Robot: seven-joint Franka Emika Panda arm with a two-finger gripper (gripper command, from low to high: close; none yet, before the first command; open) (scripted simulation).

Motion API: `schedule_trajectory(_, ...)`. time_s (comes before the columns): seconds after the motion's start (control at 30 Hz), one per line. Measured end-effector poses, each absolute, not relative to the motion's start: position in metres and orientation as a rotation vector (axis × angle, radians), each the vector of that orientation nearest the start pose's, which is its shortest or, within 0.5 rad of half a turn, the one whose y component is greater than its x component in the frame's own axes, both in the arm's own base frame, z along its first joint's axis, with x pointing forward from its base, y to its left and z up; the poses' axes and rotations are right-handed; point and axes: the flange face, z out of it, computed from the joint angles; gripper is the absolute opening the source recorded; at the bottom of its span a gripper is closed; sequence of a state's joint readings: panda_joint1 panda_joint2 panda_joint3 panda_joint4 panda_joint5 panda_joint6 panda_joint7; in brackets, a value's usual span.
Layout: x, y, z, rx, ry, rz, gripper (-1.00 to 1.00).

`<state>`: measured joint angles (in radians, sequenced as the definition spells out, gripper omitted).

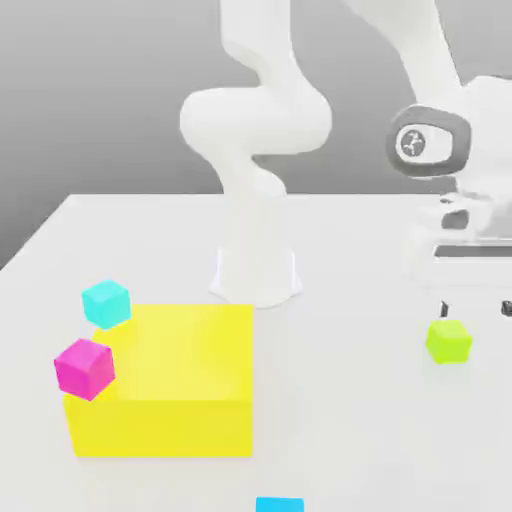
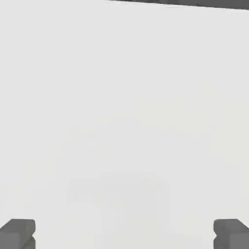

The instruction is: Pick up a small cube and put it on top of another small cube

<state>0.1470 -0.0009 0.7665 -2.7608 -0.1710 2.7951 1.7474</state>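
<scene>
From my station I see, left to right in the exterior view, cyan cube (image 1: 106,303) and magenta cube (image 1: 84,367) against the yellow block (image 1: 180,385), lime-green small cube (image 1: 448,341) on the table (image 1: 340,420), my gripper (image 1: 476,308) spread wide near it, holding nothing.

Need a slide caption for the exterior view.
Open claw near lime-green cube; cyan cube and magenta cube at yellow block.

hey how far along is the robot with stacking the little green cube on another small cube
Nothing looks done yet. The lime-green cube sits alone on the table, unstacked. In hand: the gripper hangs near it, jaws wide open, holding nothing. Left: grasp it, carry it over and set it on another small cube, perhaps the cyan cube or magenta cube on the yellow block.
</scene>
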Motion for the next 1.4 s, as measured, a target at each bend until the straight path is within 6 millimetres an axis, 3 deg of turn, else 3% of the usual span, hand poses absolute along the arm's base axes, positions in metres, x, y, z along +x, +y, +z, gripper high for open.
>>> schedule_trajectory(0.03,0.212,0.321,0.207,-2.959,1.019,-0.055,0.00)
schedule_trajectory(0.07,0.207,0.319,0.200,-2.954,1.046,-0.027,0.00)
schedule_trajectory(0.53,0.203,0.318,0.135,-2.944,1.077,0.005,0.00)
schedule_trajectory(0.57,0.202,0.317,0.130,-2.948,1.076,0.003,-1.00)
schedule_trajectory(0.77,0.202,0.316,0.128,-2.947,1.074,0.003,-1.00)
schedule_trajectory(1.03,0.205,0.324,0.166,-2.928,1.077,0.010,-1.00)
schedule_trajectory(1.27,0.203,0.318,0.192,-2.944,1.074,0.002,-1.00)
schedule_trajectory(1.3,0.210,0.313,0.195,-2.936,1.112,-0.004,-1.00)
schedule_trajectory(1.4,0.282,0.264,0.206,-2.801,1.466,-0.037,-1.00)
